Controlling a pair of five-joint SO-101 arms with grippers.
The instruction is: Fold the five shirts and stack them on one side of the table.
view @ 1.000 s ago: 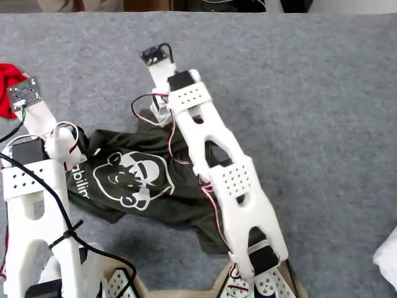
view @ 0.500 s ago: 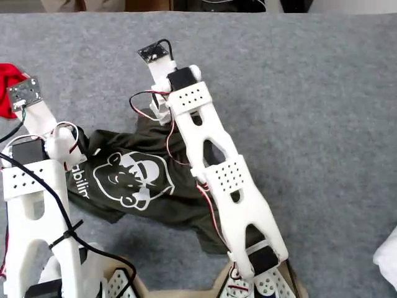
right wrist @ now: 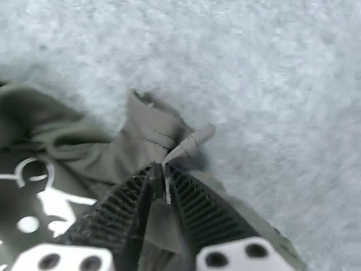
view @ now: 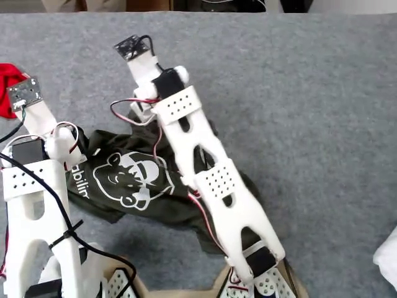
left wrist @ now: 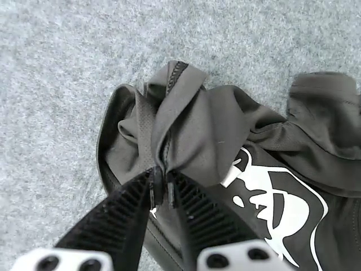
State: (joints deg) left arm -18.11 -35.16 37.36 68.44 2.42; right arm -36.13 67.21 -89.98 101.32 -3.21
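**Both arms grip the dark shirt on the grey worktop**

A dark shirt (view: 136,180) with a white cartoon print lies crumpled on the near-left part of the grey worktop (view: 310,93), print facing up, between the two arms. The left arm's jaws are clenched on a bunched fold of the shirt at its left side; in the left wrist view the cloth rises in a peak from between the ribbed pads. The right arm lies slantwise over the shirt from the near edge toward the far left. Its jaws are pinched tight on a thin edge of the fabric at the shirt's far side, with bare worktop just beyond. A red garment (view: 6,87) sits at the left edge, apart from the dark shirt. A white cloth (view: 388,251) shows at the near right edge, well apart from both.
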